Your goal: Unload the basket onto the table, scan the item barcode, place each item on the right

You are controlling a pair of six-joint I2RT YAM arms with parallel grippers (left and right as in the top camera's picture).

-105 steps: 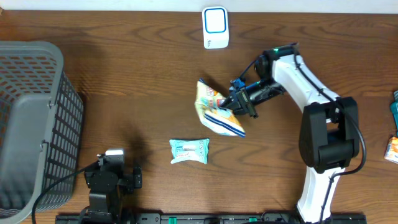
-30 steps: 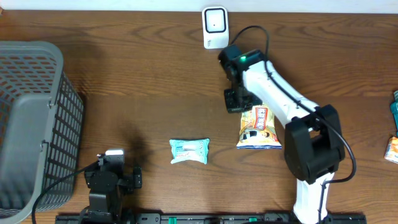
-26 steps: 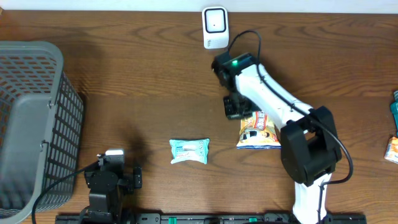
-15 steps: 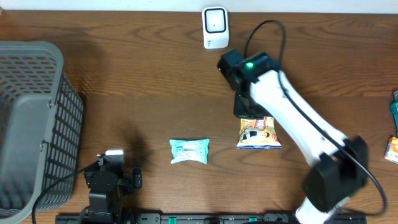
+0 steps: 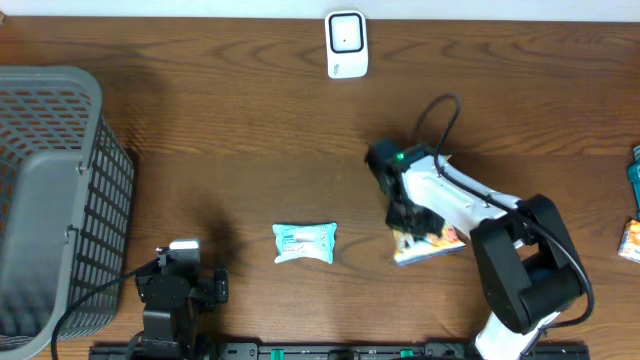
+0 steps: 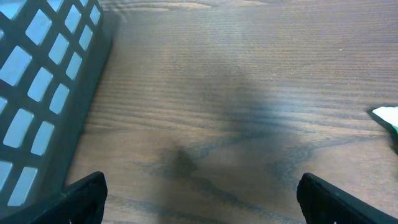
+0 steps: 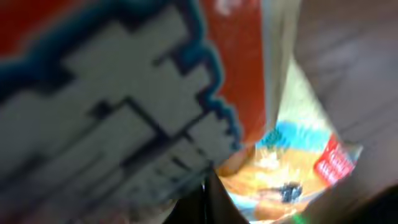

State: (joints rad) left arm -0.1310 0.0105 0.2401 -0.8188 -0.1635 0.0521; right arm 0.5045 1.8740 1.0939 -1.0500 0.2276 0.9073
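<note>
Right now, the right claw (image 5: 407,220) is pinched together on the far left edge of the orange-and-yellow snack bag (image 5: 434,243). The bag sits tilted over the bench (image 5: 220,130), right of centre and towards the near side. Whether it rests on the wood or hangs just above it cannot be told. In the right wrist view the bag's print fills the picture, close and blurred. The white scanner (image 5: 347,44) stands at the far edge, well apart from the bag. A teal packet (image 5: 304,243) lies flat to the left of the bag. The left claw (image 6: 202,202) sits at the near left with its fingers wide apart and nothing between them, beside the grey basket (image 5: 60,110). A small orange packet (image 5: 630,240) shows at the right edge.
</note>
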